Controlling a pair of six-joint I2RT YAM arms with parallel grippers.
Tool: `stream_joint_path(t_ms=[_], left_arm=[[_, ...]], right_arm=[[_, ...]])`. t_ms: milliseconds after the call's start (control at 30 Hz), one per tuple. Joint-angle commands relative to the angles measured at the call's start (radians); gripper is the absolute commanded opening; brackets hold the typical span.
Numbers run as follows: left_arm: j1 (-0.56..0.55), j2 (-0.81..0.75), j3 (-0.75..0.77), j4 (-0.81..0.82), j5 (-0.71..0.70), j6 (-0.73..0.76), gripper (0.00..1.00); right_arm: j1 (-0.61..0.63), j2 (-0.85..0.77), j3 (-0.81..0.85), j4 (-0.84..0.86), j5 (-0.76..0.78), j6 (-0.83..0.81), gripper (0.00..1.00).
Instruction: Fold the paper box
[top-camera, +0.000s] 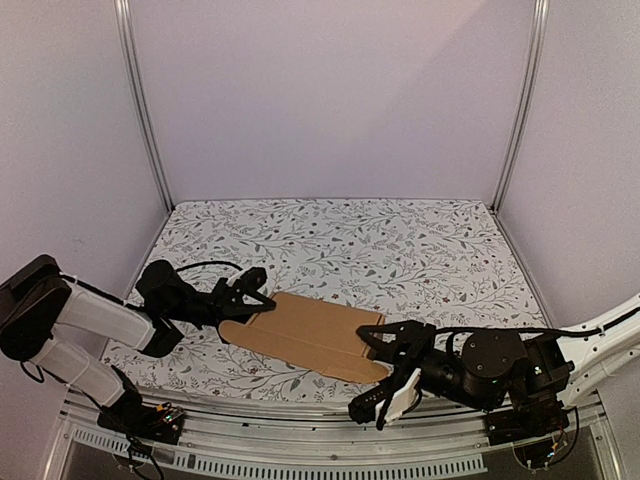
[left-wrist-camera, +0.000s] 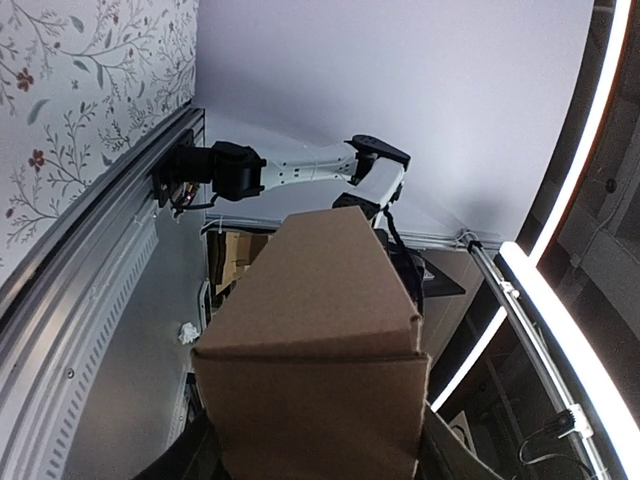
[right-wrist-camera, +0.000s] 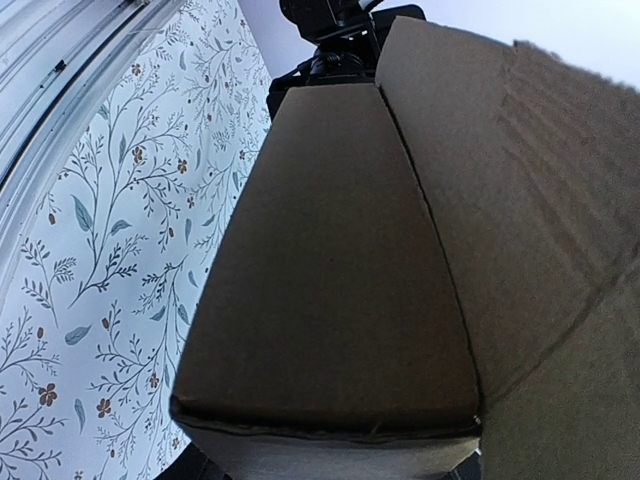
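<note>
Mostly paper box (right-wrist-camera: 330, 280) across the right wrist view

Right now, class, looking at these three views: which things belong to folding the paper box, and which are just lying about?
Belongs to the job:
- paper box
- left gripper, at the box's left end
- right gripper, at the box's right end

Just lying about:
- floral table cover
- metal frame posts
- crumpled white scrap on the floor beside the table
</note>
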Motion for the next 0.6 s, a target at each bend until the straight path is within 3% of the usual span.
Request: stream_joint_path(t_ms=[0, 67, 267, 433, 567], left_arm=[[0.007, -0.081, 0.021, 0.055, -0.048, 0.113, 0.63], [0.007, -0.123, 0.039, -0.036, -0.061, 0.163, 0.97], [0.014, -0.251, 0.108, -0.403, -0.081, 0.338, 1.0], [0.052, -0.374, 0.248, -1.003, -0.125, 0.699, 1.0], [0.116, -0.451, 0.327, -1.273, -0.198, 0.883, 1.0]], right_arm=[[0.008, -0.033, 0.009, -0.024, 0.036, 0.072, 0.28], [0.008, -0.044, 0.01, -0.044, 0.042, 0.081, 0.27], [0.007, -0.082, 0.011, -0.113, 0.065, 0.099, 0.27], [0.007, -0.111, 0.014, -0.145, 0.119, 0.158, 0.26], [0.002, -0.108, 0.018, -0.166, 0.148, 0.277, 0.26]])
